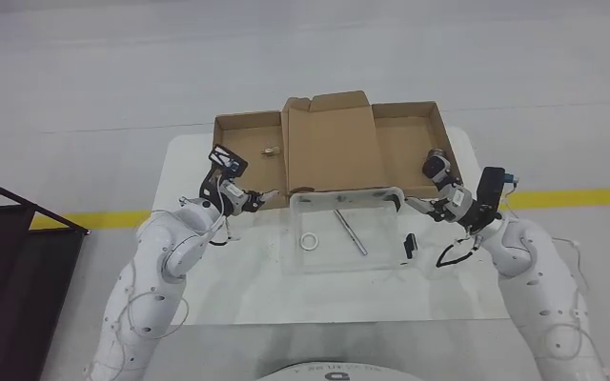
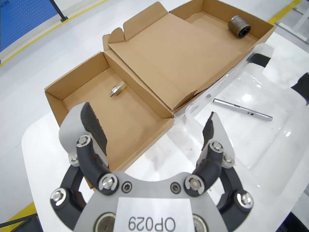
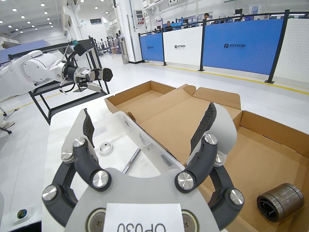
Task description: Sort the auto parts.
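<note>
A cardboard box (image 1: 329,143) lies open at the back of the table. Its left compartment holds a small brass fitting (image 2: 117,89), its right compartment a dark steel bearing (image 3: 280,201). In front of the box sits a clear plastic tray (image 1: 381,262) with a metal rod (image 1: 350,232), a white ring (image 1: 309,242) and a small black part (image 1: 409,246). My left gripper (image 2: 148,114) hangs open and empty over the near edge of the left compartment, by the tray's corner. My right gripper (image 3: 148,112) hangs open and empty between the tray's right end and the right compartment, just in front of the bearing.
The box's middle section is covered by a folded lid flap (image 1: 332,152). Bare white tabletop (image 1: 238,286) lies in front of the tray and to its left. A black metal rack (image 1: 29,248) stands off the table's left side.
</note>
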`<action>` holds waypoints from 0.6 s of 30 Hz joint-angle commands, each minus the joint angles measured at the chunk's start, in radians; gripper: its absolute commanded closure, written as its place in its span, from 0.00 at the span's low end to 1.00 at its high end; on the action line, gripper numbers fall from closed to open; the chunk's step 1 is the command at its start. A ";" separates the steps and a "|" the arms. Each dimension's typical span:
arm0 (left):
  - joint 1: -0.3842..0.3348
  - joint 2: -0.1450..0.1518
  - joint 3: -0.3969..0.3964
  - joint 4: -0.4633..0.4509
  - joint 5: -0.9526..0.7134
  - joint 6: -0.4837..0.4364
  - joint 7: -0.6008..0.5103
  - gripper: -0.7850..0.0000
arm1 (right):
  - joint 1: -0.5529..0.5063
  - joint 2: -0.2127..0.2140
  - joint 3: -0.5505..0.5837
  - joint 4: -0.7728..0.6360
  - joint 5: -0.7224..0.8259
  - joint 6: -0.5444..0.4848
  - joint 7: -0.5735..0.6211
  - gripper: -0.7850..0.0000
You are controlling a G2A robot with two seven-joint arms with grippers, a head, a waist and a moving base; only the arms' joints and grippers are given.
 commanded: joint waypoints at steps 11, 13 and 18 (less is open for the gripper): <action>-0.002 0.000 0.002 0.001 0.001 0.001 -0.001 0.00 | -0.051 0.010 -0.087 -0.114 -0.007 0.021 0.159 0.00; -0.002 0.000 0.002 0.001 0.001 0.001 -0.001 0.00 | -0.051 0.010 -0.087 -0.114 -0.007 0.021 0.159 0.00; -0.002 0.000 0.002 0.001 0.001 0.001 -0.001 0.00 | -0.051 0.010 -0.087 -0.114 -0.007 0.021 0.159 0.00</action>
